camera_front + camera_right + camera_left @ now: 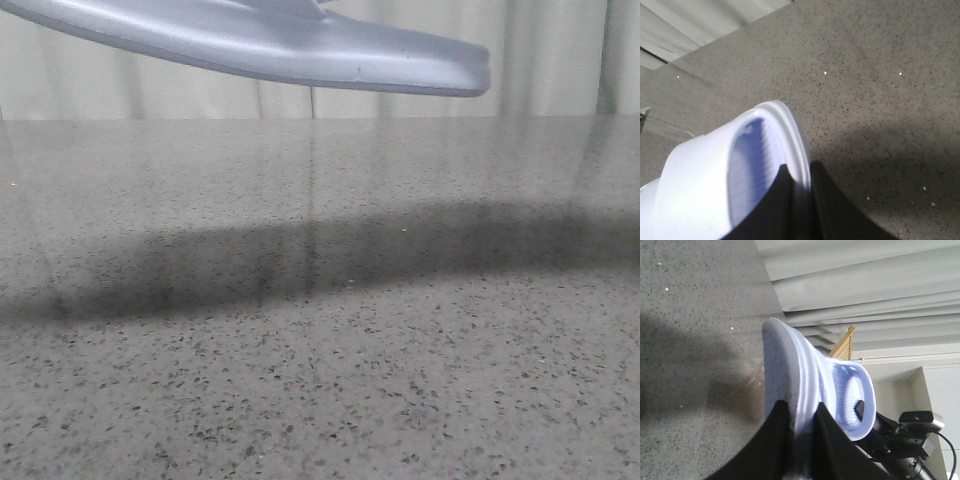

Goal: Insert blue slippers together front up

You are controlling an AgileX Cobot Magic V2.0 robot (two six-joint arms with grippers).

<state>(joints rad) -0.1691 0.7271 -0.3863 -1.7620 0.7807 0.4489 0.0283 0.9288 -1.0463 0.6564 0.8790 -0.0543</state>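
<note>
Table: a grey speckled stone-look table fills the lower part of the front view, with a long dark shadow lying across it from side to side.
Slippers: the blue slippers are off the table, in the air; in the front view 1 pale blue sole crosses the top of the frame from the left edge to a rounded end on the right, well above the shadow.
Slippers, left wrist view: 2 pale soles sit stacked edge to edge, nested 1 against the other, with a ribbed footbed and a wide strap showing on the far one.
Slipper, right wrist view: 1 slipper shows its ribbed blue footbed under a wide pale strap, its rounded rim hanging over the table.
Left gripper: the left gripper has its 2 black fingers pressed on the stacked slipper edges, 1 finger on each side, pinching them.
Right gripper: the right gripper has 2 black fingers closed on the slipper's rim, 1 on the inside by the footbed and 1 on the outside.
Background: pale pleated curtains hang behind the table; a wooden slatted piece and a dark camera mount appear beyond the slippers in the left wrist view.
</note>
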